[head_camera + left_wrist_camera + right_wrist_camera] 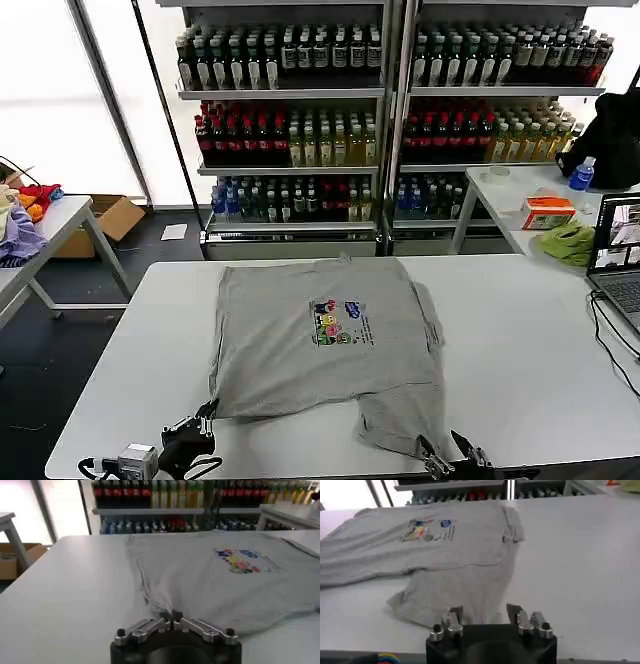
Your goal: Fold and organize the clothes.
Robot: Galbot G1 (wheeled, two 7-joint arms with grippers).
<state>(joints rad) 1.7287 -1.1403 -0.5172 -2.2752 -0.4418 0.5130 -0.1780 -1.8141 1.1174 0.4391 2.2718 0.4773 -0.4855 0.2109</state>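
Item: light grey shirt, short-sleeved, with a small multicoloured chest print. Location: spread flat, print up, at the centre of the white table; collar end right, hem left. Long axis runs left to right. The near right sleeve trails out toward the table's near edge as a loose flap; the other sleeve is tucked in on itself.

Left gripper: at the near left, gripping the shirt's near left hem corner. Fingers clenched together, tips meeting, grasping the cloth, which runs on beyond them, farther in and to the right.

Right gripper: at the near edge, directly beside the trailing flap. Fingers parted, released, nothing between them; cloth lies just ahead and slightly left.

Judgement: the left arm is at a hem corner, the right by a sleeve; only the left holds cloth.

Hard to make out: both arms are cut off at the near edge; whether the right fingertips touch fabric cannot be told.
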